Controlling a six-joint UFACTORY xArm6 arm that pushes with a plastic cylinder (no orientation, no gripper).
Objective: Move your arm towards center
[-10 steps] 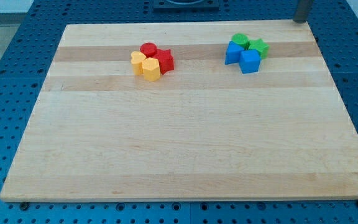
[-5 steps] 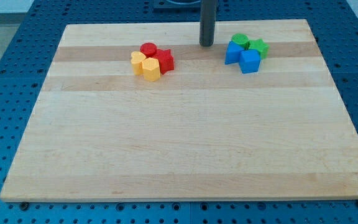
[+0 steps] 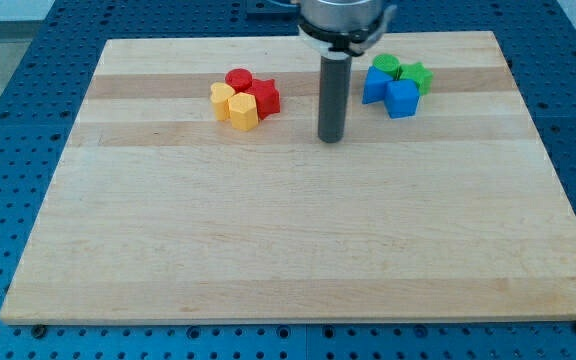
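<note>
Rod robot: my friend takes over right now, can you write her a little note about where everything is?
My tip rests on the board, between the two block groups, touching neither.
Red and yellow blocks sit to the view's left of it; blue and green blocks to the view's right, all near the top.
Done: tip is on the board.
Left: slide a bit further toward the view's bottom to reach center.

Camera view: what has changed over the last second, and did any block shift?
My tip came in from the board's top right corner, moved to the view's left, then down toward the centre; it now sits between the two clusters, touching neither. The red and yellow blocks and the blue and green blocks stayed put.
</note>
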